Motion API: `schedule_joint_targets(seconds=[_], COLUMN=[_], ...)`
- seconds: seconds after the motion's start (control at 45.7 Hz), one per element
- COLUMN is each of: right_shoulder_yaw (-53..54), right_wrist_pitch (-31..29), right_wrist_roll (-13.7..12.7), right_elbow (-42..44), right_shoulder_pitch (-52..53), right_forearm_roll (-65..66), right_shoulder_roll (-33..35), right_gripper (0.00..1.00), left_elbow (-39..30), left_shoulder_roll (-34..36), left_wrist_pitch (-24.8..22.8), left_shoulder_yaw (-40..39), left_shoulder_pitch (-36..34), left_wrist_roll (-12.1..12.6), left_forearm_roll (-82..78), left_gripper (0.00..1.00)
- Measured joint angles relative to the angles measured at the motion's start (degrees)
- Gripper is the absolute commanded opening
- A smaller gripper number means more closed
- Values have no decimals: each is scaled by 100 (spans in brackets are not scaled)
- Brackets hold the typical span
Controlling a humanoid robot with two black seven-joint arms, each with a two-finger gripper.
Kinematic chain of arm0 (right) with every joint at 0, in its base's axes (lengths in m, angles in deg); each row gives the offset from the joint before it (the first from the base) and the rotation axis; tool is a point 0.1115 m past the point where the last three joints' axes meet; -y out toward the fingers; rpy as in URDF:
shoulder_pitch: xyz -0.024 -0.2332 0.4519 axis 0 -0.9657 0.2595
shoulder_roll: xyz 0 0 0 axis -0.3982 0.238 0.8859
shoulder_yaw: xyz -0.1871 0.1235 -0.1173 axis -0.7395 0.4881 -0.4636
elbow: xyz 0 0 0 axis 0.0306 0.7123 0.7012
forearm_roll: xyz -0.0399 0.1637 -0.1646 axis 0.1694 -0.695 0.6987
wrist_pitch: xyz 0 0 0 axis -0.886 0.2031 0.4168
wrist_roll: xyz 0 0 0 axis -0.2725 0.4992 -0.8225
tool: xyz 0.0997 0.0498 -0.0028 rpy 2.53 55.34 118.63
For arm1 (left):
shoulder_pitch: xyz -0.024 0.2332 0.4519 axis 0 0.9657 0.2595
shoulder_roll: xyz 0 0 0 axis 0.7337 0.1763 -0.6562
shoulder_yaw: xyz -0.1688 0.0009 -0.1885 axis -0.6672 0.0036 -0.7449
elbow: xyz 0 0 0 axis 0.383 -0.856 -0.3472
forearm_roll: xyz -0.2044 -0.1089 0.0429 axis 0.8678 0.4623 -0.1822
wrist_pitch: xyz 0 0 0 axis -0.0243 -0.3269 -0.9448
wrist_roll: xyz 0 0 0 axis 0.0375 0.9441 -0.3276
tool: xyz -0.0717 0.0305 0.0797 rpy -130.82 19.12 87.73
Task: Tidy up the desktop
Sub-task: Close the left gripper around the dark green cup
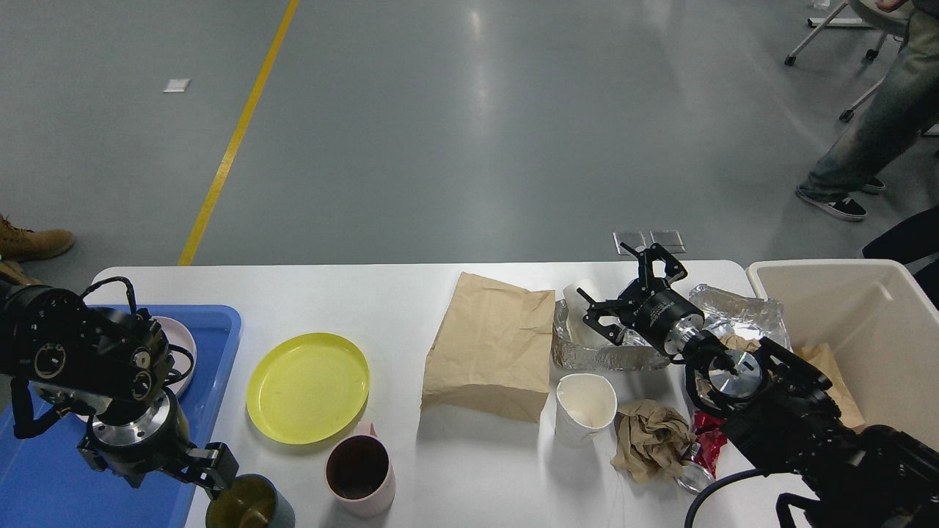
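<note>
The white desktop [396, 301] carries a yellow plate [308, 386], a pink mug [359, 475], a dark green cup [249, 507], a brown paper bag [491, 345], a white paper cup [585, 407], crumpled brown paper [649, 438] and a foil tray [601, 357]. My left gripper [176, 473] is low at the front left with its jaws spread. One finger [220, 466] is right beside the green cup's rim. My right gripper [627, 287] is open and empty, hovering over the foil tray, where a second white cup [579, 295] lies.
A blue tray [44, 477] at the left edge holds a pinkish plate [183, 345]. A beige bin [866, 323] stands at the right edge. Crumpled foil [733, 308], a red wrapper [708, 433] and a can [689, 477] lie near my right arm. A person stands at the far right.
</note>
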Motion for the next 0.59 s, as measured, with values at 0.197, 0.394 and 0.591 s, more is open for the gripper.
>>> schedule_joint_targets(seconds=[0.197, 0.394, 0.591], right_shoulder_yaw=[0, 0, 0], right_wrist_pitch=[0, 0, 0], right_wrist_roll=[0, 0, 0], right_elbow=[0, 0, 0], right_shoulder_pitch=[0, 0, 0], right_forearm_roll=[0, 0, 0], right_shoulder_roll=[0, 0, 0], right_gripper=[100, 100, 100], left_elbow=[4, -13, -30], left_shoulder_roll=[101, 325, 537], left_wrist_pitch=[48, 216, 395], left_shoulder_yaw=[-248, -314, -394], left_shoulder_pitch=[240, 398, 452], left_wrist_roll=[-67, -143, -147], left_forearm_roll=[7, -6, -37], left_gripper=[96, 96, 96])
